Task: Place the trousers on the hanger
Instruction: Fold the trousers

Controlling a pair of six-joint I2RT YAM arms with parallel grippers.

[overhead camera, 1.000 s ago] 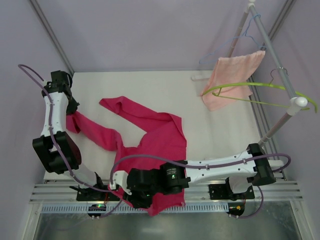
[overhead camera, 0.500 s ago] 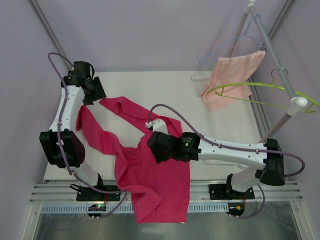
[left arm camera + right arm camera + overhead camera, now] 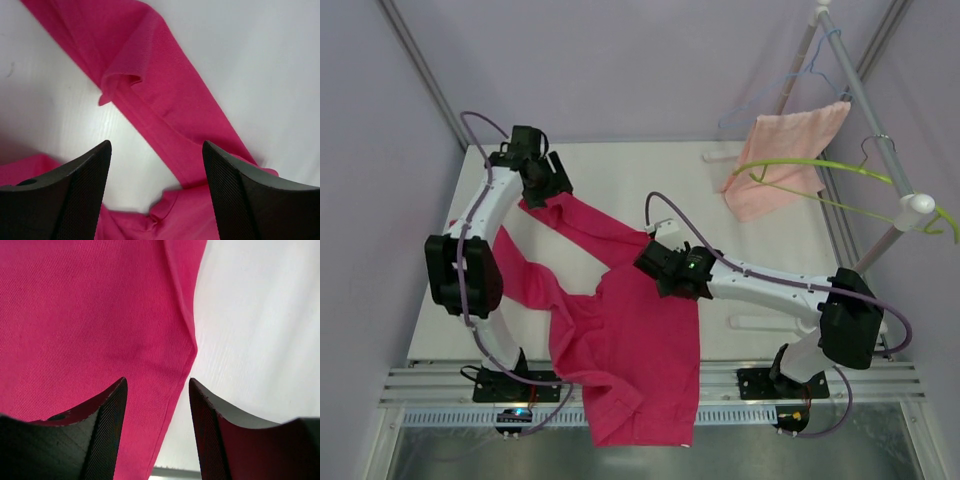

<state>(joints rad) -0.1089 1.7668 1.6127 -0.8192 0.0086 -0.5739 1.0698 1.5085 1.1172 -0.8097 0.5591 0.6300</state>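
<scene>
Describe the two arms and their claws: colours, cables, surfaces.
Both arms have white links and black joint housings, with a thin mauve cable looping along each. A small green light shows on the right arm. The left claw and right claw have dark fingers with fine cross-hatched faces.

Matt woven cloth trousers (image 3: 620, 330)

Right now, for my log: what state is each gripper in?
Left gripper: open, empty, above the trousers.
Right gripper: open, empty, over the trousers' edge.
</scene>
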